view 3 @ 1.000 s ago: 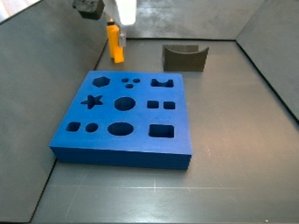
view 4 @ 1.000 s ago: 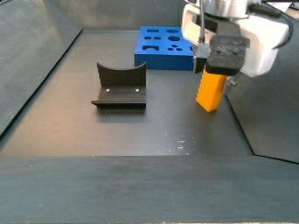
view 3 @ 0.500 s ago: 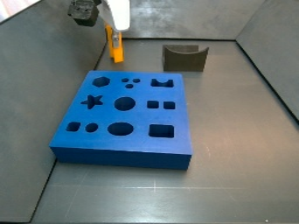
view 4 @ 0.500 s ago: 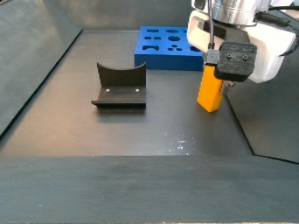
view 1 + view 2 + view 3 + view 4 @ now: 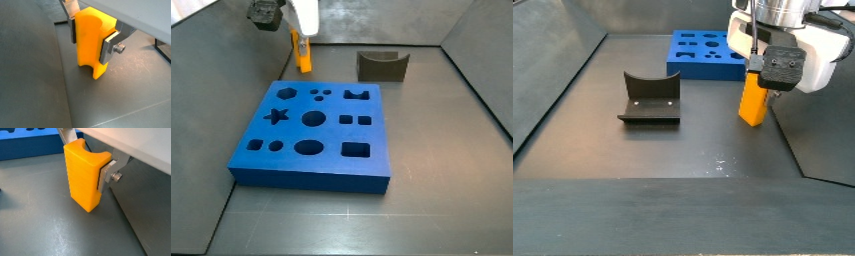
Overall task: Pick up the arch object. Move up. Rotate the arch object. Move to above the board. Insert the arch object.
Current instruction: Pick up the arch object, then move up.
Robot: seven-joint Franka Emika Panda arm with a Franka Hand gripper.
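Observation:
The arch object [image 5: 89, 47] is a bright orange-yellow block standing upright, with a curved dip in its upper end [image 5: 83, 178]. My gripper [image 5: 91, 40] is shut on it, and the silver fingers [image 5: 110, 46] press flat on its two sides in both wrist views. In the side views the arch object [image 5: 302, 55] [image 5: 754, 102] hangs under the gripper [image 5: 301, 38] [image 5: 758, 72] close to the wall. Its lower end is at or just above the floor; I cannot tell which. The blue board [image 5: 305, 172] [image 5: 691, 64] with shaped holes lies apart from it.
The fixture [image 5: 382, 66] [image 5: 649, 98], dark grey with a curved dip, stands on the floor away from the board. Grey walls enclose the floor, and one wall runs close beside the arch object. A corner of the board [image 5: 20, 150] shows behind the block.
Since one second ago the gripper body has shifted slightly against the arch object. The block stays in nearly the same place. Almost nothing differs over the last half second.

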